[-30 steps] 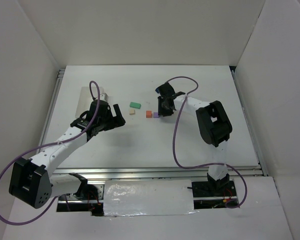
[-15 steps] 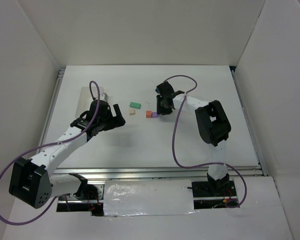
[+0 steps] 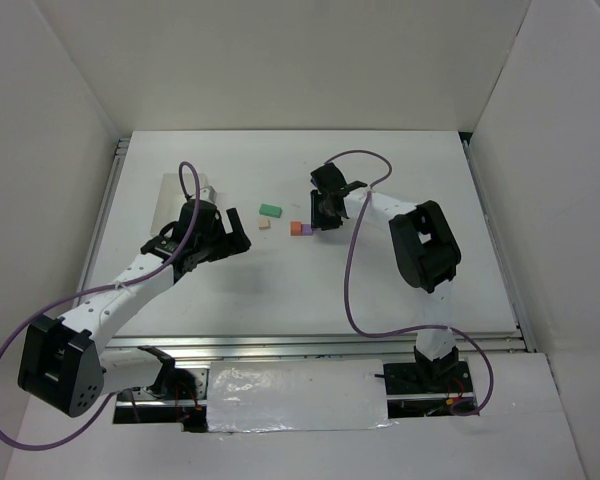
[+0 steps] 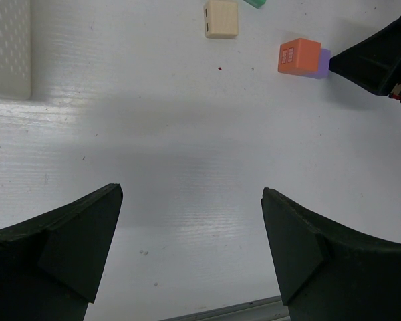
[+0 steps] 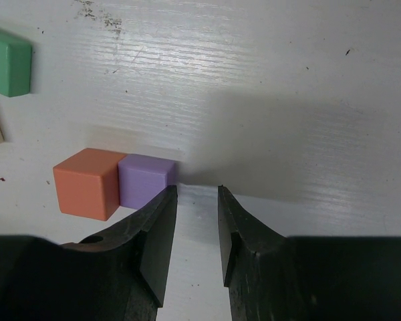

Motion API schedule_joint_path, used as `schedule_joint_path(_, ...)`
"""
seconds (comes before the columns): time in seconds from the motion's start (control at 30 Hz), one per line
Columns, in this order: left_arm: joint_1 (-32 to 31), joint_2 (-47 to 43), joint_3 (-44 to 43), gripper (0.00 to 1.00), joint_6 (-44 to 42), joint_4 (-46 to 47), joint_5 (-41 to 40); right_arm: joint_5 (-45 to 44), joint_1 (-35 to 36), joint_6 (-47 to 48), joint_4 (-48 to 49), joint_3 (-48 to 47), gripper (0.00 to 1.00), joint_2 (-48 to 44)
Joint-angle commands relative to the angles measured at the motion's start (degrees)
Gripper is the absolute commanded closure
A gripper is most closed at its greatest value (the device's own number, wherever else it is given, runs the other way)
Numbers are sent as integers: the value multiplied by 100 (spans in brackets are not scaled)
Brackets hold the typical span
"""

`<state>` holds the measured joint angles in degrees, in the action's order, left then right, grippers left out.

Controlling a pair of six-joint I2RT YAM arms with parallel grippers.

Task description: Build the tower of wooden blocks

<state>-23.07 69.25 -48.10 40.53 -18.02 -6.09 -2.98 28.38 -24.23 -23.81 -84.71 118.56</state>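
An orange-red cube [image 3: 296,229] and a purple cube [image 3: 307,229] sit side by side, touching, on the white table; nothing is stacked. They also show in the right wrist view, the orange-red cube [image 5: 87,182] left of the purple cube [image 5: 146,180], and in the left wrist view [image 4: 299,56]. A green block [image 3: 270,210] and a small beige block [image 3: 264,224] lie to their left. My right gripper [image 5: 197,190] is low, its jaws a narrow gap apart and empty, its left fingertip [image 5: 166,200] against the purple cube's right side. My left gripper [image 4: 192,221] is wide open and empty, left of the blocks.
A white perforated box [image 3: 180,195] lies at the left beside my left arm and shows in the left wrist view [image 4: 9,47]. White walls enclose the table on three sides. A metal rail [image 3: 310,343] runs along the near edge.
My right gripper has edged slightly left and toward the back, and the purple cube has closed up against the orange-red cube. My left arm has not moved.
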Motion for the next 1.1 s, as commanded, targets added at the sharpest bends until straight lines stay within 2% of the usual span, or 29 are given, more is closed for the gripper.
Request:
schedule_joint_path(0.0, -13, -61, -112, 1, -90, 88, 2, 52, 62, -38, -45, -143, 61, 9)
schedule_joint_path(0.3, -22, -61, -130, 1, -98, 88, 2, -158, 27, -91, -124, -134, 61, -131)
schedule_joint_path(0.5, -13, -17, -253, 1, -134, 9, -33, -264, -78, 49, -193, -107, 51, -640)
schedule_joint_path(0.67, -13, -359, -165, 1, -133, -34, -164, -378, 0, 93, -458, -336, 46, -1001)
schedule_joint_path(0.77, -5, -623, -69, 1, -99, -193, -270, -352, 237, 181, -501, -423, 34, -1116)
schedule_joint_path(0.8, 30, -702, -51, 1, -98, -263, -314, -369, 325, 225, -545, -615, 25, -1099)
schedule_joint_path(0.83, 31, -851, -7, 1, -72, -298, -340, -404, 509, 243, -615, -722, 20, -1064)
schedule_joint_path(0.9, 109, -983, 19, 1, 7, -438, -515, -422, 703, 295, -730, -1098, 0, -879)
schedule_joint_path(1.07, 329, -1370, 142, 1, 576, -1089, -903, -685, 1283, 252, -1194, -2206, 0, -47)
